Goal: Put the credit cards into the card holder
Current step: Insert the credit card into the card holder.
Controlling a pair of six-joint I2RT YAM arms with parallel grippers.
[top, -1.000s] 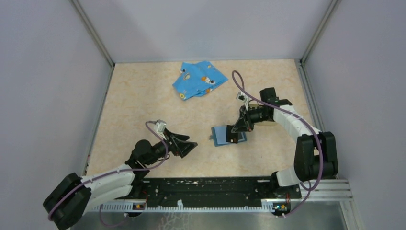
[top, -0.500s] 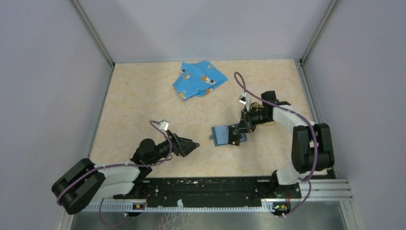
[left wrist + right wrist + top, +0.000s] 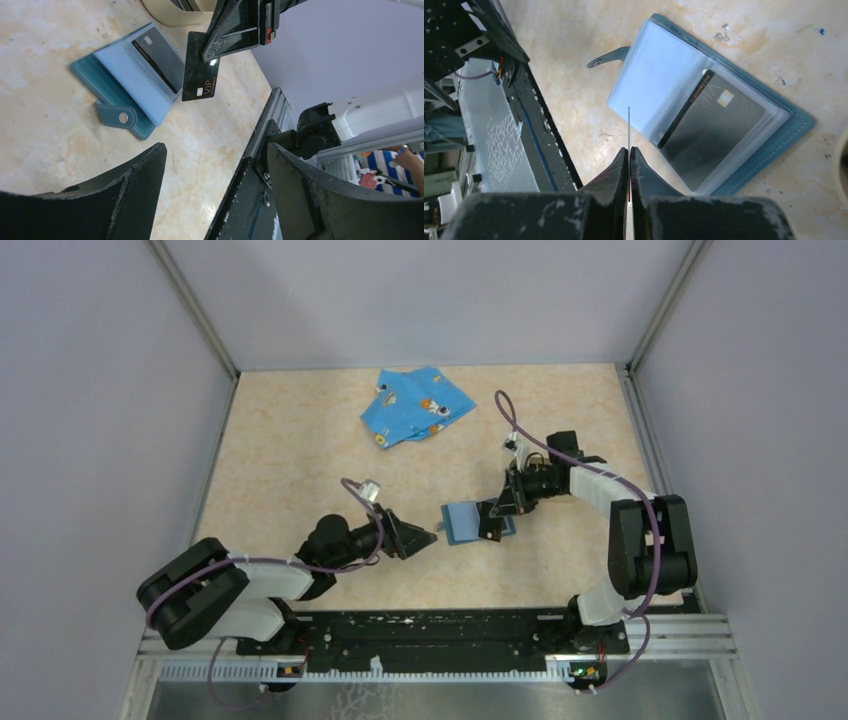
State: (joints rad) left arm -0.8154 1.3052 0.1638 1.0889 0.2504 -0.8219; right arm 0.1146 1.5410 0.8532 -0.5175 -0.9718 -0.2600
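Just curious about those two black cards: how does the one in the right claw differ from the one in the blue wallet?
The held card hangs upright, pinched by the right gripper; the stowed card lies flat. The held card is bare; the stowed card sits under a clear sleeve of the card holder. Both are black with VIP lettering.
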